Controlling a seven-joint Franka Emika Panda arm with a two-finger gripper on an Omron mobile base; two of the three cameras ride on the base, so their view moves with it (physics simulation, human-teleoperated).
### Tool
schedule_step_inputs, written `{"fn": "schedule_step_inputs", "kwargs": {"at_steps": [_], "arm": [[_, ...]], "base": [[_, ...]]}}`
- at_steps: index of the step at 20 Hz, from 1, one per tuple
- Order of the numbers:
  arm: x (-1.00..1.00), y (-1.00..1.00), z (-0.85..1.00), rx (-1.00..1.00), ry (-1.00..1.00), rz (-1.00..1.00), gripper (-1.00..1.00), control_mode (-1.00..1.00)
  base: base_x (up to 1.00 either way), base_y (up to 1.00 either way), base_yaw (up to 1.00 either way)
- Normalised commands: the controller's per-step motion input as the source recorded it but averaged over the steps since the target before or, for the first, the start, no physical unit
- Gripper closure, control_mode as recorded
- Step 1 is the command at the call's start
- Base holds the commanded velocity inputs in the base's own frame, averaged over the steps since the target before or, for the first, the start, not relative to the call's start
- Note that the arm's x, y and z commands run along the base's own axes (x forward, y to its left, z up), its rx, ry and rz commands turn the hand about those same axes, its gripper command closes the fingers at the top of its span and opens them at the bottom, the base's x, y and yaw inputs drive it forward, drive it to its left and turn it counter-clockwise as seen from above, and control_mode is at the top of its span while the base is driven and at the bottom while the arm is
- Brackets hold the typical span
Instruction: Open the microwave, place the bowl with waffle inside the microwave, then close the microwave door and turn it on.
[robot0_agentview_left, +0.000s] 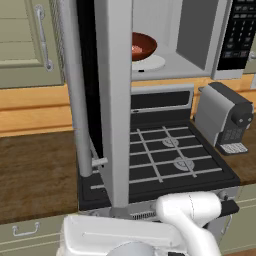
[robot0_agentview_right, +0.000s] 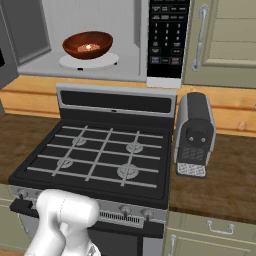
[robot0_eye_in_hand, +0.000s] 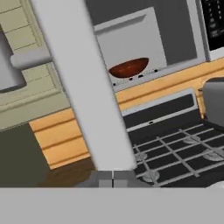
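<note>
The microwave (robot0_agentview_right: 131, 30) hangs open above the stove, its black keypad (robot0_agentview_right: 168, 35) on the right. Inside, the reddish-brown bowl (robot0_agentview_right: 87, 44) sits on the white turntable (robot0_agentview_right: 90, 61), holding the small waffle (robot0_agentview_right: 90, 47). From the left base view the bowl (robot0_agentview_left: 144, 46) is half hidden by the microwave door (robot0_agentview_left: 117, 100), which stands swung out edge-on, its bar handle (robot0_agentview_left: 77, 90) on the left side. My gripper (robot0_eye_in_hand: 113, 179) sits right at the door's lower edge (robot0_eye_in_hand: 83, 87), fingers together with nothing between them. The bowl (robot0_eye_in_hand: 129, 68) lies far beyond it.
A black gas stove (robot0_agentview_right: 100, 155) lies below the microwave. A grey coffee machine (robot0_agentview_right: 195, 135) stands on the wooden counter (robot0_agentview_right: 225, 180) to its right. Beige cabinets (robot0_agentview_left: 25, 40) flank the microwave. The open door juts out over the stove's left side.
</note>
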Motion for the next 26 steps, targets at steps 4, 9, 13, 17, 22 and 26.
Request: {"fn": "schedule_step_inputs", "kwargs": {"at_steps": [4, 9, 13, 17, 22, 26], "arm": [[0.52, 0.99, -0.36, -0.40, -0.09, -0.01, 1.00, -1.00], [0.14, 1.00, -0.31, -0.41, -0.20, -0.02, 1.00, -1.00], [0.04, 1.00, -0.31, -0.38, -0.25, -0.02, 1.00, -1.00], [0.35, 0.97, -0.57, -0.32, -0.17, -0.11, 1.00, -1.00], [0.50, 0.55, -0.28, -0.24, -0.19, -0.17, 1.00, -1.00], [0.92, 0.00, 0.11, -0.16, -0.12, -0.24, 1.00, -1.00]], "base": [[0.00, 0.00, 0.00], [0.00, 0.00, 0.00], [0.00, 0.00, 0.00], [0.00, 0.00, 0.00], [0.00, 0.00, 0.00], [0.00, 0.00, 0.00]]}}
